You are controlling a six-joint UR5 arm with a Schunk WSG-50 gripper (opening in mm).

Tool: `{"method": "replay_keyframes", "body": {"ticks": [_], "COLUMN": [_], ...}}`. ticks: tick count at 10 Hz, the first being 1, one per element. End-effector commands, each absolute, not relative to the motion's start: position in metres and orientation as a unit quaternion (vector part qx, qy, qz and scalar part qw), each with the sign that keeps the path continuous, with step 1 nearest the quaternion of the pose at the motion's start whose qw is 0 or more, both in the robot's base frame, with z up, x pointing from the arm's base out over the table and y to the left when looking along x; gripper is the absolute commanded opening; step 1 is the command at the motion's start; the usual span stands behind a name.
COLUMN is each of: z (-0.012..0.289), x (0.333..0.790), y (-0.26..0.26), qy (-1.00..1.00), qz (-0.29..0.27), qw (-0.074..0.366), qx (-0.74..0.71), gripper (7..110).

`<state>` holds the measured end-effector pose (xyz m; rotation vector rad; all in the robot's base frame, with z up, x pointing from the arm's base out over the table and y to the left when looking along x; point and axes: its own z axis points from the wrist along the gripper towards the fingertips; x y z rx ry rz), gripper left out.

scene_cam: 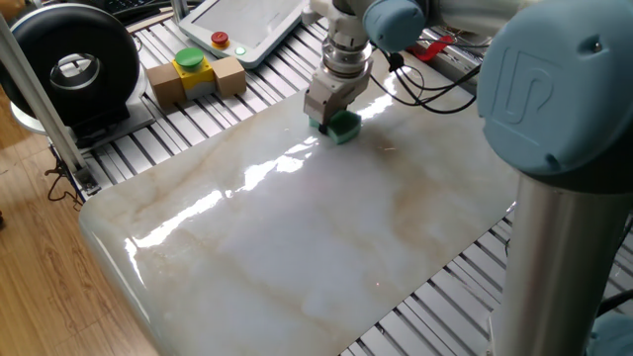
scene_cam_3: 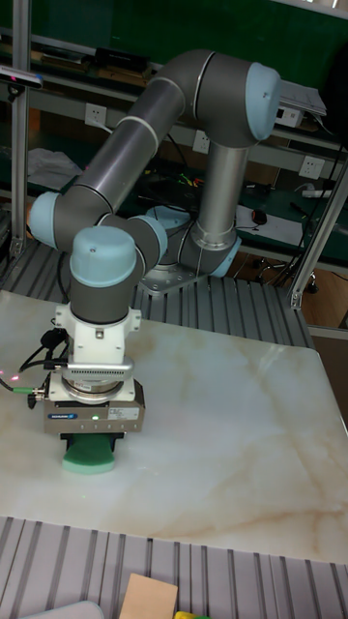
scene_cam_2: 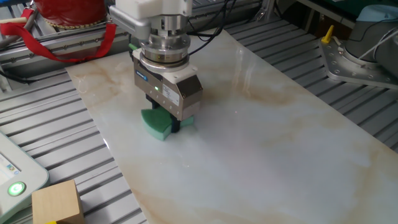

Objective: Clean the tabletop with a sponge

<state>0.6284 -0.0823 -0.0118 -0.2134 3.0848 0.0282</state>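
The gripper (scene_cam_2: 172, 123) points straight down, its dark fingers (scene_cam_2: 176, 126) clenched on the small bright green sponge block (scene_cam_2: 160, 122), which sits flat on the glossy white-grey marble-patterned tabletop (scene_cam_2: 267, 137) with tan-brown veins. The sponge is a low foam pad with a rounded, wavy outer edge, poking out past the gripper body toward the ribbed grey aluminium frame (scene_cam_2: 59, 143). It lies near the tabletop's long edge. A small blue label on the gripper body is too small to read.
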Motion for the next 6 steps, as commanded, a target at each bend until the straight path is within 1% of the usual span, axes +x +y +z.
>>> {"method": "replay_keyframes", "body": {"ticks": [1, 6], "z": [-0.008, -0.007], "x": [0.631, 0.631], "y": [-0.071, -0.050], "qy": [0.998, 0.999], "qz": [-0.004, 0.004], "qw": [0.021, 0.016], "qx": [-0.053, -0.046], "gripper": [7, 7]}}
